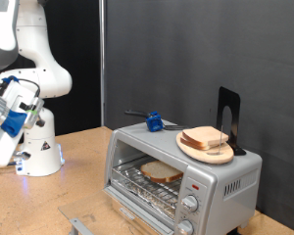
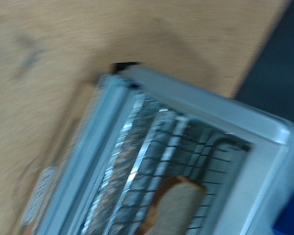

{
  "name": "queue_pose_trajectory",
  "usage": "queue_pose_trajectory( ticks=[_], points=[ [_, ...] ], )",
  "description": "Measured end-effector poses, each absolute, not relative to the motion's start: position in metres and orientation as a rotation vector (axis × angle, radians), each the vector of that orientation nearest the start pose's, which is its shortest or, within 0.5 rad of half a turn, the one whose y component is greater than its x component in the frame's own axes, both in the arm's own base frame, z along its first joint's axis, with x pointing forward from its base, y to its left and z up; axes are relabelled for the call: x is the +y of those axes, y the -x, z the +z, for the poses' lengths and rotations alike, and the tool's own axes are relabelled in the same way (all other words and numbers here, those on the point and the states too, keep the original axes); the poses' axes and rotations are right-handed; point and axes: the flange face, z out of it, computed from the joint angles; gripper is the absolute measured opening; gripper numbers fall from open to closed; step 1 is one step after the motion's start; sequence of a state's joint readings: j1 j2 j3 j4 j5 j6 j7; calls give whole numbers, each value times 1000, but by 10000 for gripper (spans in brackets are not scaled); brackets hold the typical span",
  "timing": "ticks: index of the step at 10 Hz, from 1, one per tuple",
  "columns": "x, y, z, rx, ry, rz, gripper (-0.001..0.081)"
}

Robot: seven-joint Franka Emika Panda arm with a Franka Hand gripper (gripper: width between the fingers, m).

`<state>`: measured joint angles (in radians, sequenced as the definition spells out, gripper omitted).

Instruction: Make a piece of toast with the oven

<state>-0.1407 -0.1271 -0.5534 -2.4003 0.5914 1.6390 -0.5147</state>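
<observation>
**Toaster Oven Station: Bread on Rack, Arm Clear**

Black panels back a wooden desk (image 1: 78, 171) that carries all equipment. Largest item: the white robot arm (image 1: 34, 54), mounted on its base at the desk's left edge in the exterior view. The gripper (image 1: 4, 119) hangs low beside that base, well apart from the oven; its fingers are apart, and nothing is visibly held.

The oven (image 1: 181, 171) stands at the desk's right side, silver, with round knobs (image 1: 191, 203) down its right face. The wrist view shows its wire rack (image 2: 157, 171) from above, blurred. The piece of toast (image 1: 161, 172) lies flat on this rack inside the oven.

On the oven's top sit a plate (image 1: 191, 149) bearing further bread slices (image 1: 206, 138), a black stand (image 1: 228, 116) just behind it, and a small blue object (image 1: 154, 121) near the rear left corner.
</observation>
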Motion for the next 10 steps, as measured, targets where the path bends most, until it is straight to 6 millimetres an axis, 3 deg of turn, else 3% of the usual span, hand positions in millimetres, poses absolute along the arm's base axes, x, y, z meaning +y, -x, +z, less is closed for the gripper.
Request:
queue_pose_trajectory(
  ticks=[3,6,10],
  points=[
    [-247,-341,320,640,1985,425,809],
    [-280,-352,285,716,1958,420,809],
    [-308,-372,246,788,1983,379,809]
  ],
)
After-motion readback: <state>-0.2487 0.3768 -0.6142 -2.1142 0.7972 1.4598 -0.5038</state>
